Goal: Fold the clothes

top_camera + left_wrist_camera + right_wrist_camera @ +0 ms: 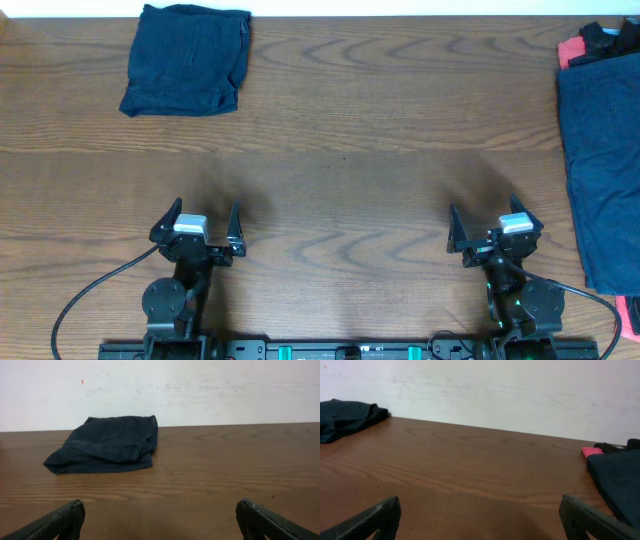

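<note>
A folded navy bundle of shorts [186,60] lies at the far left of the wooden table; it also shows in the left wrist view [107,444] and at the left edge of the right wrist view [345,417]. A navy pile of unfolded clothes [605,170] lies at the right edge, also seen in the right wrist view [620,482]. My left gripper [208,222] is open and empty near the front left [160,515]. My right gripper [482,222] is open and empty near the front right [480,515]. The left one is far from any cloth; the right one is near the navy pile.
A red and black garment [590,45] sits at the far right corner behind the navy pile, seen as pink in the right wrist view [592,451]. A white wall runs behind the table [340,190]. A red item [630,315] shows at the front right edge.
</note>
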